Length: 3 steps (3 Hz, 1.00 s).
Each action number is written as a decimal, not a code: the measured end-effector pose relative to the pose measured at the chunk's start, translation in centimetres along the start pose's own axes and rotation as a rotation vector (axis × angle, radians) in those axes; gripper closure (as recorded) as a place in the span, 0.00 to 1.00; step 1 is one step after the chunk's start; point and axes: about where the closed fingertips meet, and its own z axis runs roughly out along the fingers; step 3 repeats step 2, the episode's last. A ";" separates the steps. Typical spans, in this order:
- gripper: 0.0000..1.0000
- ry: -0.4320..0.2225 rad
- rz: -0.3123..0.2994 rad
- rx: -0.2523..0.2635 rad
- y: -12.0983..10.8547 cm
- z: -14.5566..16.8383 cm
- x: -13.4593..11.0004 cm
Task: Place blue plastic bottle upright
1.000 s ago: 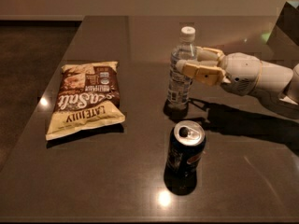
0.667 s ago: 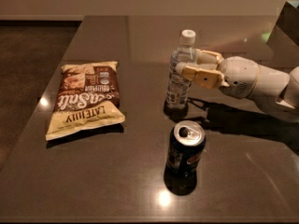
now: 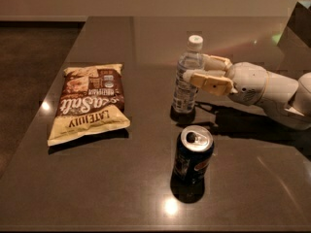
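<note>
The blue plastic bottle [image 3: 186,79] is clear, with a white cap and a white-and-blue label. It stands upright on the dark table [image 3: 146,38], just right of centre, with its base on the surface. My gripper [image 3: 198,69] reaches in from the right at mid-bottle height. Its tan fingers [image 3: 210,83] sit on either side of the bottle and are opening. The white arm [image 3: 265,89] stretches away to the right edge.
A dark blue soda can [image 3: 193,155], opened, stands just in front of the bottle. A brown and cream chip bag [image 3: 90,101] lies flat on the left. The table's left edge borders a dark floor [image 3: 29,57].
The bottle and my gripper have come down slightly. The bottle's cap sits a little lower than before, and the can and the bag have not moved.
</note>
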 end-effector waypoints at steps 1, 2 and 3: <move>0.00 0.000 -0.001 -0.005 0.1 0.3 -0.1; 0.00 0.000 -0.001 -0.005 0.1 0.3 -0.1; 0.00 0.000 -0.001 -0.005 0.1 0.3 -0.1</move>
